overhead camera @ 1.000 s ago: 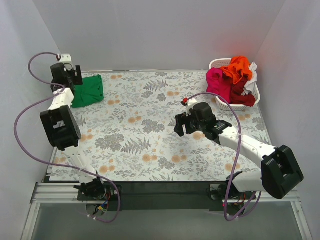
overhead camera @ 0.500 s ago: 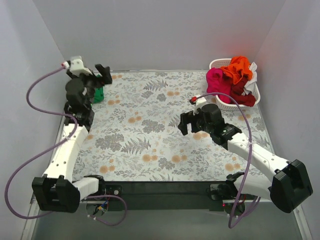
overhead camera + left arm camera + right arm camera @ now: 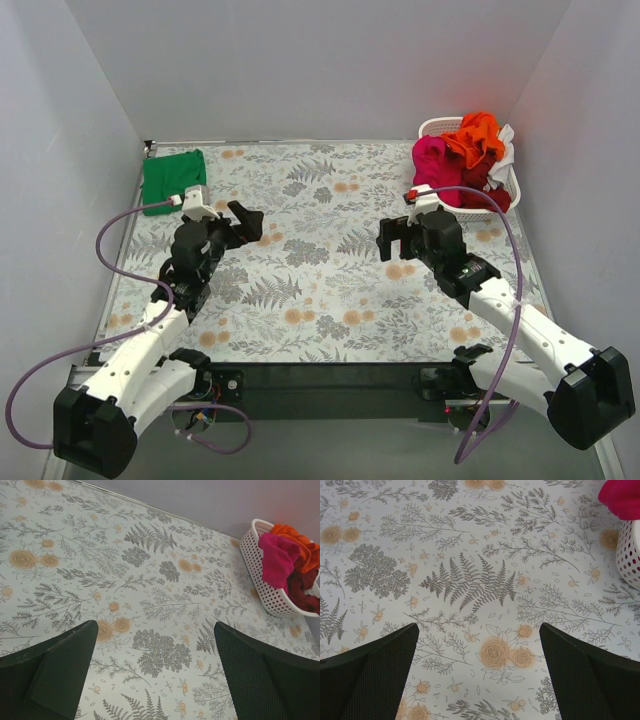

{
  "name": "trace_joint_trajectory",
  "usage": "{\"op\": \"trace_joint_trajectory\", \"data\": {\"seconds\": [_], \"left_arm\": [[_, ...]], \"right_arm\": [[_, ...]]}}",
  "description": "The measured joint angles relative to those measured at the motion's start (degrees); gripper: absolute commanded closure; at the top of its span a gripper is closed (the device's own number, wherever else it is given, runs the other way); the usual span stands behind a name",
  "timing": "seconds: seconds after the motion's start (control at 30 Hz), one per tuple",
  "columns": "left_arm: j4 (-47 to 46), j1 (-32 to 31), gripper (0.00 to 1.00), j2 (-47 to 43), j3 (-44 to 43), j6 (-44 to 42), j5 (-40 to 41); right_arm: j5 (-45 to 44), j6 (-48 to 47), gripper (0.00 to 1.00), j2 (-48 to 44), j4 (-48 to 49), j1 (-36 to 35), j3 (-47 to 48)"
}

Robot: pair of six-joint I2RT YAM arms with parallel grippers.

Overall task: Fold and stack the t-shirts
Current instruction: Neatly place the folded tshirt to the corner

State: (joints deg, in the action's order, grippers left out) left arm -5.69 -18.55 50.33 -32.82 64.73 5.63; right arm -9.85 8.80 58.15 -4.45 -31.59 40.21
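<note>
The floral table (image 3: 320, 300) spanned the view; at its far right corner the white basket (image 3: 432, 128) held heaped orange, magenta, dark red and white t-shirts (image 3: 470, 150); the folded green t-shirt (image 3: 172, 182) lay flat at the far left corner; the left gripper (image 3: 155, 627) and right gripper (image 3: 479, 627) hovered mid-table, jaws spread wide, holding nothing.

Looks like a robot lab cell rather than a home. Boxed in on three sides by plain white walls (image 3: 320, 70). Fitted with a left arm (image 3: 150, 340) and a right arm (image 3: 500, 300) bolted to a dark bar (image 3: 330, 380) at the near edge, purple cables (image 3: 100, 250) looping loose. Dressed with household props only: floral cloth (image 3: 300, 200), white basket (image 3: 432, 126) heaped with shirts (image 3: 475, 140) at far right, folded green shirt (image 3: 172, 180) at far left.
</note>
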Motion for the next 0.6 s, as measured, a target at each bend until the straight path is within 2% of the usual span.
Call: {"op": "trace_joint_trajectory", "data": {"seconds": [0.2,0.6], "left_arm": [[0.6,0.0,0.05,-0.2,0.0,1.6,-1.6],[4.3,-0.1,0.04,0.6,-1.7,5.2,0.2]], "right_arm": [[-2.7,-0.5,0.02,-0.7,0.0,0.1,-0.7],[-6.2,-1.6,0.02,-2.8,0.0,0.3,-0.8]]}}
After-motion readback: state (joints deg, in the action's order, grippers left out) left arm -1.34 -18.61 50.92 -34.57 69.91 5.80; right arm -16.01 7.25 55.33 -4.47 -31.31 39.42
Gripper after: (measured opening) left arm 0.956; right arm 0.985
